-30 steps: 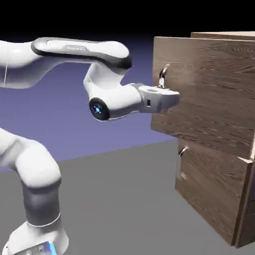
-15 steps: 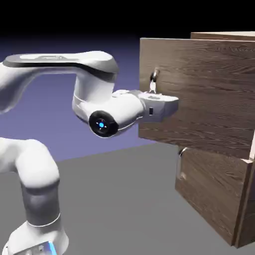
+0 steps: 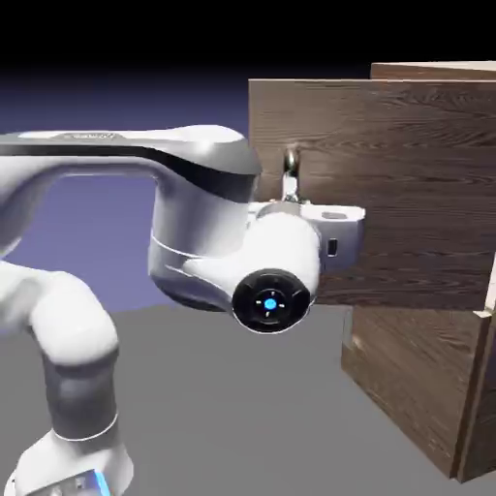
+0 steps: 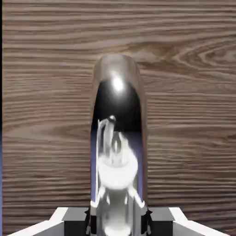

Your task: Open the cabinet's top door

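Observation:
The brown wood-grain cabinet (image 3: 436, 70) stands at the exterior view's right. Its top door (image 3: 407, 174) is swung out toward the left, away from the cabinet's front. A curved silver handle (image 3: 290, 167) sits near the door's free edge. My gripper (image 3: 294, 201) is shut on the lower part of that handle, with the white hand level against the door. In the hand view the handle (image 4: 119, 115) rises as a shiny arch between my gripper (image 4: 118, 219) tips, and the door's wood (image 4: 46, 92) fills the background.
Below the top door is the shorter lower panel (image 3: 417, 387), closed. My arm's elbow and wrist joint (image 3: 271, 300) hang in front of the door's lower left corner. Grey table (image 3: 242, 426) stretches under the arm.
The top door has swung further out to the exterior view's left, drawn by the gripper on its handle. The arm folded back and the wrist joint rolled toward the camera.

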Robot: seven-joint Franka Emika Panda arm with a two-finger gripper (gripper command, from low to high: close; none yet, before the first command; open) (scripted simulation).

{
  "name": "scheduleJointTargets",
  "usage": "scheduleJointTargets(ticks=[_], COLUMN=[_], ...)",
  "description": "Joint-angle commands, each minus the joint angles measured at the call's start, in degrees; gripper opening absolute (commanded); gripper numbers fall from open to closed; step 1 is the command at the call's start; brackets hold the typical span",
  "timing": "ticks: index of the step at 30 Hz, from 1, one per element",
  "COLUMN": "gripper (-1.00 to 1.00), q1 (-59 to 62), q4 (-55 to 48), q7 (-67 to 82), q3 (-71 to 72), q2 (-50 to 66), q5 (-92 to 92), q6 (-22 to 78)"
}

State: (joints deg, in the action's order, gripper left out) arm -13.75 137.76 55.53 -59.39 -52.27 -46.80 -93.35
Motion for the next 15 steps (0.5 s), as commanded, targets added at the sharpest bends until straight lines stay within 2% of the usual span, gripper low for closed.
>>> scheduleJointTargets(ticks=[1, 15], gripper=[-1.00, -1.00], q1=[-1.8, -30.2], q4=[-2.1, -31.0], q7=[-0.1, -4.7], q3=[-2.1, -24.8], q2=[0.5, -1.2], q5=[1.1, 12.5], q6=[2.2, 26.7])
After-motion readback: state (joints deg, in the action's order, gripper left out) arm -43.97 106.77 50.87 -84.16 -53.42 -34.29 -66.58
